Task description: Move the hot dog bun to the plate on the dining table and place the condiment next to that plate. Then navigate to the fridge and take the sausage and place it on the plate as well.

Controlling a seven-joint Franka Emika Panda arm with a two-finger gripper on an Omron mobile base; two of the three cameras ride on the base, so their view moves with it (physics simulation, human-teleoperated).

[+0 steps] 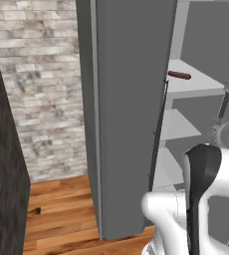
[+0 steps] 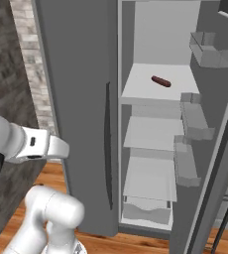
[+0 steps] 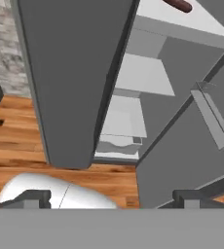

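Sausage (image 2: 161,82) lies alone on the upper shelf (image 2: 136,89) of the open fridge (image 1: 131,119), slanted across the pale surface and well apart from the door bins (image 2: 195,121). It looks light, long and thin, with a smooth skin, so it will likely roll or slip under a careless pinch. Best hold is probably across its middle, jaws square to its length. The gripper (image 3: 111,197) hangs low before the fridge, jaws spread wide and holding nothing, far below the shelf.
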